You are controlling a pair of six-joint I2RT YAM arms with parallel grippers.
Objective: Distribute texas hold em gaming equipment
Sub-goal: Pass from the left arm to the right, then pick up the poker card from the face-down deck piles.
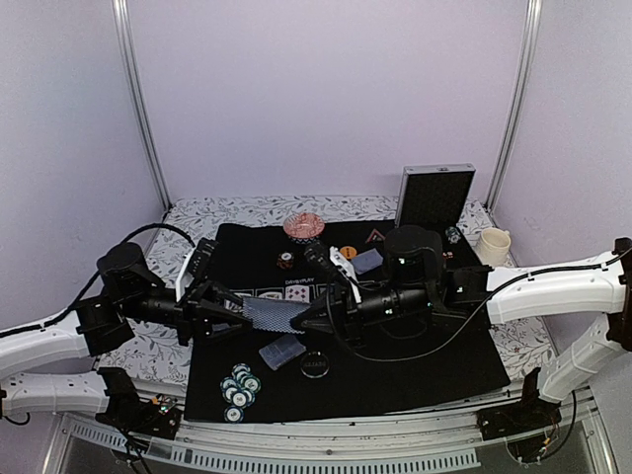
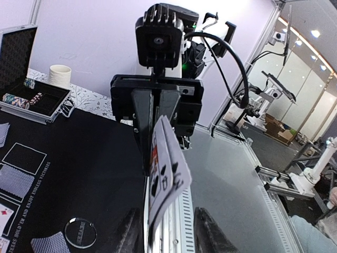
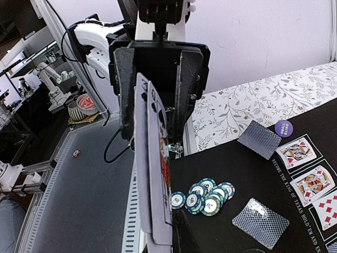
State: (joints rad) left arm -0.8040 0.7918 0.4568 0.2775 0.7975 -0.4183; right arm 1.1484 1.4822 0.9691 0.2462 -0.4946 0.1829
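Two tools meet nose to nose above the middle of the black mat (image 1: 425, 370), with a fan of cards (image 1: 272, 314) bridging the gap between them. The right tool (image 1: 304, 321) is clenched on one edge of that fan, its fingers pressed together on the cards, as the left wrist view shows. The left tool (image 1: 235, 314) is released. Its fingers (image 3: 124, 100) stand apart on either side of the fan, and the cards sit close to one finger and clear of the other; whether they touch the near one I cannot tell. Both arms reach inward from the sides, forearms low and nearly level over the mat, wrists turned so the fingers point at each other. The fan is held in the air, blue-grey backs upward in the overhead view. Beneath it on the mat lie a small pile of cards (image 1: 282, 351), a round see-through button (image 1: 314, 363) and a cluster of teal chips (image 1: 240, 387). Face-up cards (image 3: 311, 182) lie in the mat's white rectangles.
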